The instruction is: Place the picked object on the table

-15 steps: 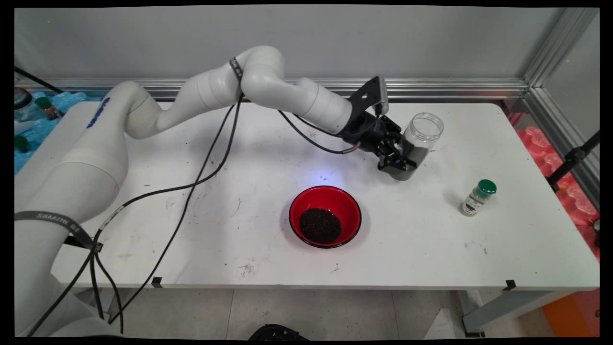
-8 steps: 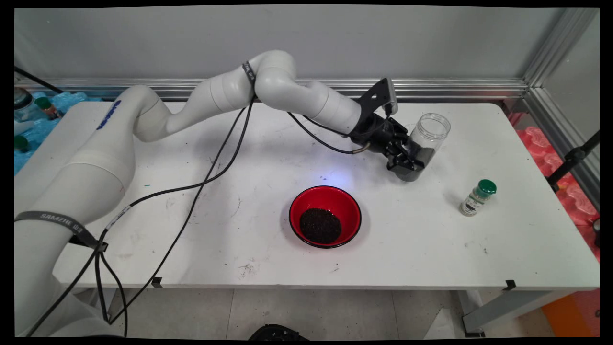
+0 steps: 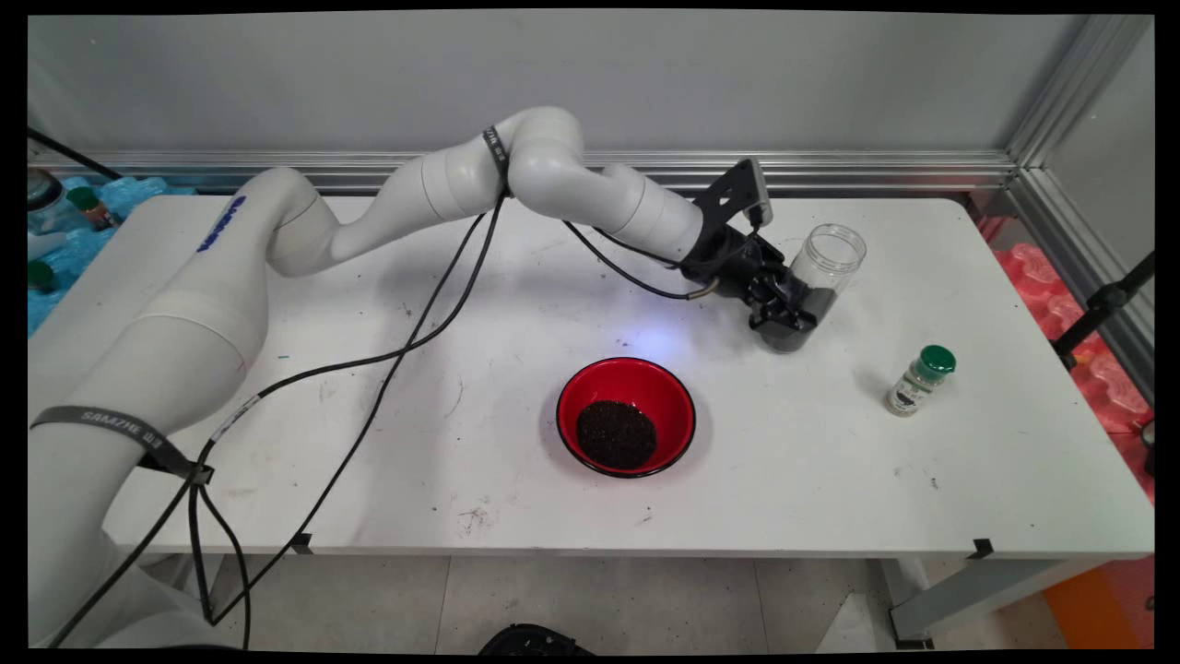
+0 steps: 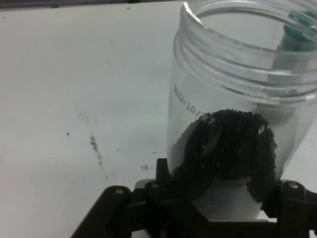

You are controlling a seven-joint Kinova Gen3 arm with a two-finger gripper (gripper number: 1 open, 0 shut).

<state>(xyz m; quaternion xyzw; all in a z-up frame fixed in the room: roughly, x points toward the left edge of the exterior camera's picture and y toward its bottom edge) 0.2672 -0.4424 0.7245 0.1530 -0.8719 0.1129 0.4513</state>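
My gripper (image 3: 789,312) is shut on the lower part of a clear, lidless plastic jar (image 3: 819,269), right of the table's middle. The jar leans a little to the right and holds a small heap of black granules at its bottom. I cannot tell whether its base touches the table. In the hand view the jar (image 4: 233,94) fills the right half, with the gripper (image 4: 225,201) closed around it from both sides. A red bowl (image 3: 636,379) with black granules in it stands nearer the front, left of the jar.
A small spice bottle (image 3: 917,380) with a green cap stands to the right of the jar, and its cap (image 4: 298,33) shows through the jar's glass. The white table (image 3: 461,304) has scuff marks. Black cables hang from the arm over its left half.
The arm has carried the jar a little to the right and slightly lower. The bowl and the spice bottle have stayed where they were.
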